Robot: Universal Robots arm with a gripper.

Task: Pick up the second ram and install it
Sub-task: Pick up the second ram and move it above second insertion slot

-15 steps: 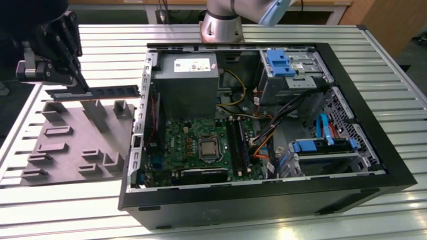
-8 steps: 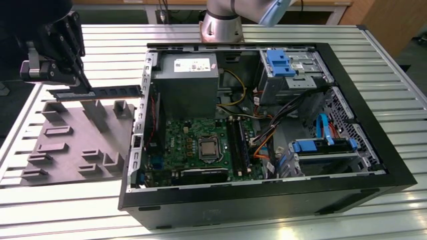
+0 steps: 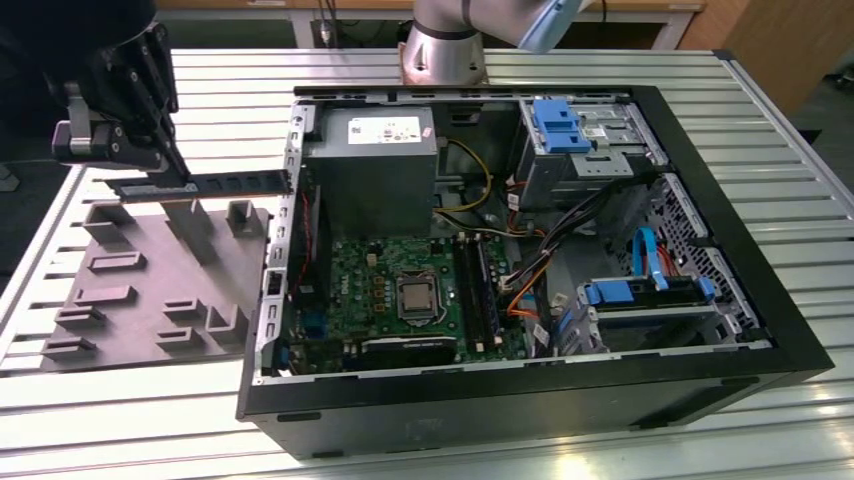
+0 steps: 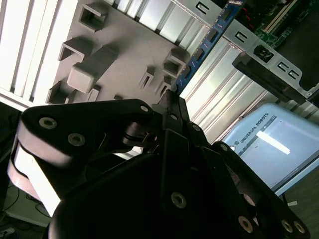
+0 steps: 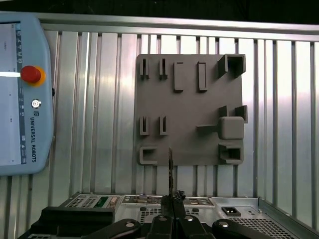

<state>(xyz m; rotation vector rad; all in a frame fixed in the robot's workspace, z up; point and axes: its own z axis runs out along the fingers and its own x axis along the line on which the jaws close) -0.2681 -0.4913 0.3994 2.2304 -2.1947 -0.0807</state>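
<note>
1. The pincer (image 3: 158, 170) is clenched on the ram (image 3: 230, 182). It holds the ram level in the air over the case side of the grey tray (image 3: 134, 300), near the counter (image 3: 120, 420) edge at the exterior view's left and just beside the case (image 3: 534, 400).
2. The ram looks light, thin and stiff, and probably fragile. It is best pinched on its flat faces, clear of the contact edge.
3. The grip sits toward one end, so the long free part could tilt or slip.
4. In the first wrist view the ram (image 5: 170, 167) is edge-on, a mere line, and the pincer's body hides where the pads meet it.
5. Whether the motherboard (image 3: 387, 275) slots already carry a ram is hard to make out.
</note>
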